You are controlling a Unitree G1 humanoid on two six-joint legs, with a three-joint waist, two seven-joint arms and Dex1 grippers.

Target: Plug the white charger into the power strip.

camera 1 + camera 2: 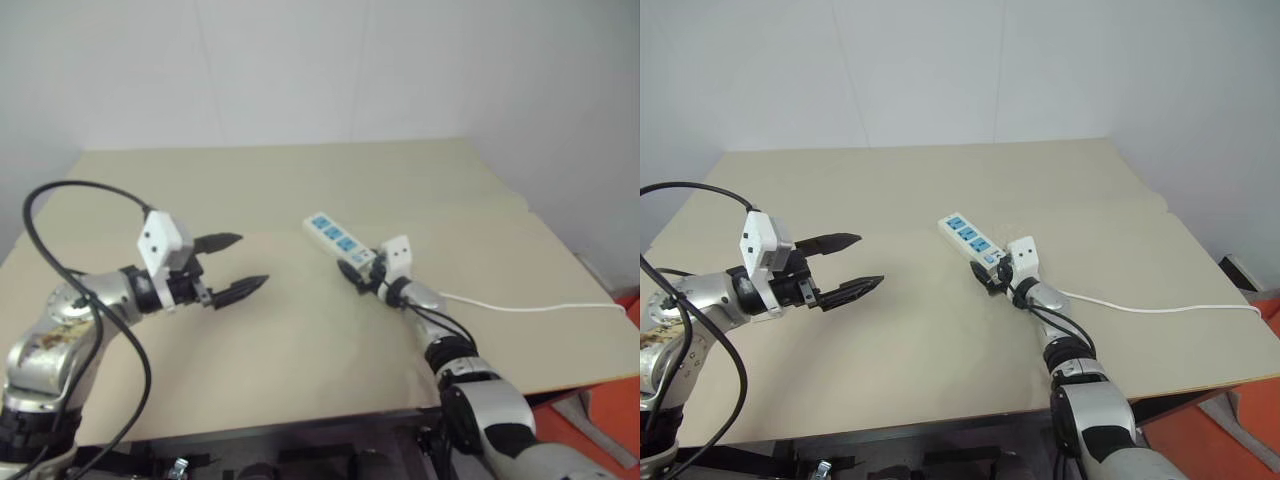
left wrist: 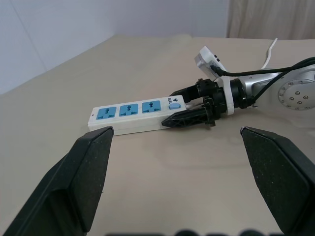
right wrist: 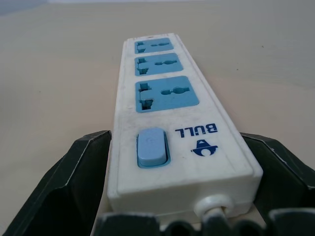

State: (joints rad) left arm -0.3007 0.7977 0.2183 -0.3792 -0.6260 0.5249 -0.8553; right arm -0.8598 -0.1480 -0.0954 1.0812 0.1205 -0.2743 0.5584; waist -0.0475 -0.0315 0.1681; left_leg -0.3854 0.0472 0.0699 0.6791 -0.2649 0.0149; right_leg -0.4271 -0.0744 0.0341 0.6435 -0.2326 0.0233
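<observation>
My right gripper (image 1: 358, 274) straddles the strip's (image 1: 336, 239) cord end, fingers flanking it; left gripper (image 1: 236, 265) hangs wide, well apart.

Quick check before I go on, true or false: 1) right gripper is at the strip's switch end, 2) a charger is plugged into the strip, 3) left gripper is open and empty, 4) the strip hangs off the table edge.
1) True: the right gripper straddles the switch end of the strip.
2) False: all three blue sockets are empty.
3) True: the left gripper is open, holding nothing.
4) False: the strip lies flat on the table, well inside its edges.
</observation>
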